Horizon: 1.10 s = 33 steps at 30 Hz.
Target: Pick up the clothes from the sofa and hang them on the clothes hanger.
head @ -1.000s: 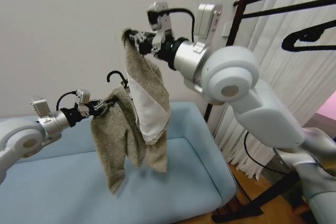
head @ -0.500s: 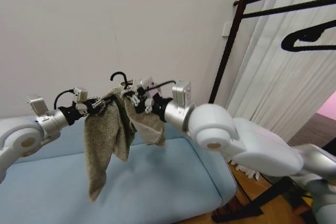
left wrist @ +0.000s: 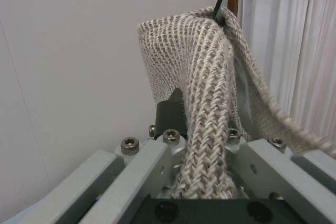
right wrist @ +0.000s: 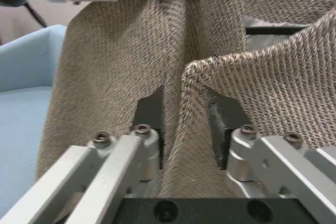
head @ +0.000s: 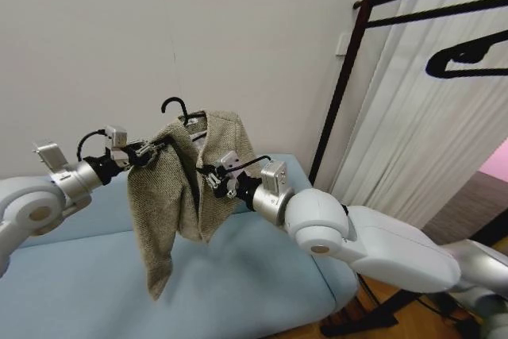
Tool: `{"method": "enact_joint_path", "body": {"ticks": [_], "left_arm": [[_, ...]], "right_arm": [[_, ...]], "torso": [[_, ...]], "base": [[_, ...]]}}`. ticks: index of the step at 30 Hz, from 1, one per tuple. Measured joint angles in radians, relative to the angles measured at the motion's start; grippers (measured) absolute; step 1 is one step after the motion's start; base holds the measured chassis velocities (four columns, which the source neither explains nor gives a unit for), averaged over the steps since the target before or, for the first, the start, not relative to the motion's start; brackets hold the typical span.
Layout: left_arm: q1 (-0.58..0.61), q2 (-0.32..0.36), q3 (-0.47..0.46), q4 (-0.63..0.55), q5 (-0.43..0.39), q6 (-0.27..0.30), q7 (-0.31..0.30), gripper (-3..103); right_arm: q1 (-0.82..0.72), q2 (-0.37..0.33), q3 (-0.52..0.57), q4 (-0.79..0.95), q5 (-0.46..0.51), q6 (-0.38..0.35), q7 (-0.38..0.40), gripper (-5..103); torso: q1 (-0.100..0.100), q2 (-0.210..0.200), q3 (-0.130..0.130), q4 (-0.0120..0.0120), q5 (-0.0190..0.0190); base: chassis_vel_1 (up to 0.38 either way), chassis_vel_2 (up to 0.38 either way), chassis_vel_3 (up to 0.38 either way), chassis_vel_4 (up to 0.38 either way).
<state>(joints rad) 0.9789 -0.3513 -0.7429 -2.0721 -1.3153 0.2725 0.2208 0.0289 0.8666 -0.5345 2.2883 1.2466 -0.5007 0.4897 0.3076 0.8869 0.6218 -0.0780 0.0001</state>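
Right gripper nearest you, above sofa seat, fingers opening at front edge of knit cardigan. You have cardigan off sofa, draped on black hanger, one sleeve dangling toward cushion. Left gripper at robot's left, clamped on cardigan shoulder, thick knit band running between its fingers. Blue sofa below both. Black clothes rack farther right, well apart from cardigan. White wall behind.

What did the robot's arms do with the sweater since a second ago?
The right pincer swung down from high up, bringing the sweater front down over the hanger. The left pincer hardly moved and kept gripping the sweater's shoulder above the sofa.
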Motion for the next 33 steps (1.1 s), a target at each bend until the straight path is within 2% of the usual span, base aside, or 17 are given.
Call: {"method": "enact_joint_path", "body": {"ticks": [1, 4, 8, 10, 11, 14, 16, 17, 19, 20, 22, 24, 33], "left_arm": [[0.000, -0.002, -0.002, 0.003, -0.002, -0.005, -0.008, 5], [-0.005, -0.005, -0.002, 0.007, -0.006, -0.009, -0.019, 5], [-0.009, -0.010, -0.003, 0.013, -0.011, -0.013, -0.018, 5], [-0.007, -0.011, -0.006, 0.012, -0.011, -0.014, -0.012, 5], [-0.006, -0.011, -0.007, 0.012, -0.012, -0.014, -0.007, 5], [-0.002, -0.007, -0.013, 0.009, -0.012, -0.017, 0.011, 5], [-0.002, -0.004, -0.014, 0.007, -0.013, -0.018, 0.012, 5], [-0.001, -0.003, -0.015, 0.004, -0.013, -0.018, 0.013, 5], [0.000, -0.002, -0.015, 0.000, -0.014, -0.018, 0.013, 5], [0.000, -0.002, -0.015, 0.000, -0.014, -0.018, 0.013, 5], [0.003, -0.001, -0.015, -0.006, -0.014, -0.018, 0.013, 5], [0.003, 0.000, -0.015, -0.007, -0.014, -0.018, 0.013, 5], [0.010, -0.001, -0.010, -0.022, -0.011, -0.018, 0.002, 5]], "right_arm": [[-0.006, -0.010, 0.000, 0.016, 0.000, 0.001, -0.005, 31], [-0.008, -0.028, 0.002, 0.040, 0.002, 0.003, -0.013, 37], [-0.009, -0.079, 0.027, 0.068, 0.005, 0.009, -0.048, 58], [-0.011, -0.093, 0.046, 0.066, 0.006, 0.010, -0.062, 58], [-0.011, -0.101, 0.060, 0.057, 0.007, 0.010, -0.073, 63], [0.023, -0.133, 0.131, -0.071, 0.006, 0.003, -0.175, 80], [0.041, -0.132, 0.141, -0.113, 0.005, 0.001, -0.200, 80], [0.061, -0.122, 0.144, -0.154, 0.008, 0.000, -0.198, 85], [0.084, -0.092, 0.144, -0.191, 0.044, -0.001, -0.134, 95], [0.084, -0.092, 0.144, -0.191, 0.044, -0.001, -0.134, 95], [0.097, -0.033, 0.134, -0.199, 0.115, 0.005, -0.001, 100], [0.099, 0.006, 0.128, -0.182, 0.181, 0.010, 0.082, 100], [0.124, 0.099, 0.117, -0.208, 0.253, 0.013, 0.198, 101]], "torso": [[0.000, 0.000, 0.000, 0.0000, 0.0000], [0.000, 0.000, 0.000, 0.0000, -0.0001], [0.000, 0.000, 0.000, 0.0000, -0.0002], [0.000, 0.000, 0.000, 0.0000, -0.0001], [0.000, 0.000, 0.000, 0.0000, 0.0000], [0.000, 0.000, 0.000, 0.0000, 0.0000], [0.000, 0.000, 0.000, -0.0001, 0.0001], [0.000, 0.000, 0.000, -0.0001, 0.0000], [0.000, 0.000, 0.000, -0.0001, 0.0001], [0.000, 0.000, 0.000, -0.0001, 0.0001], [0.000, 0.000, 0.000, 0.0004, 0.0000], [0.000, 0.000, 0.000, 0.0006, -0.0002], [0.000, 0.000, 0.000, -0.0001, -0.0002]], "base": [[0.000, 0.000, 0.000, 0.000], [0.000, 0.000, 0.000, 0.000], [0.000, 0.000, 0.000, 0.000], [0.000, 0.000, 0.000, 0.000], [0.000, 0.000, 0.000, 0.000], [0.000, 0.000, 0.000, 0.000], [0.000, 0.000, 0.000, 0.000], [0.000, 0.000, 0.000, 0.000], [0.000, 0.000, 0.000, 0.000], [0.000, 0.000, 0.000, 0.000], [0.000, 0.000, 0.000, 0.000], [0.000, 0.000, 0.000, 0.000], [0.000, 0.000, 0.000, 0.000]]}}
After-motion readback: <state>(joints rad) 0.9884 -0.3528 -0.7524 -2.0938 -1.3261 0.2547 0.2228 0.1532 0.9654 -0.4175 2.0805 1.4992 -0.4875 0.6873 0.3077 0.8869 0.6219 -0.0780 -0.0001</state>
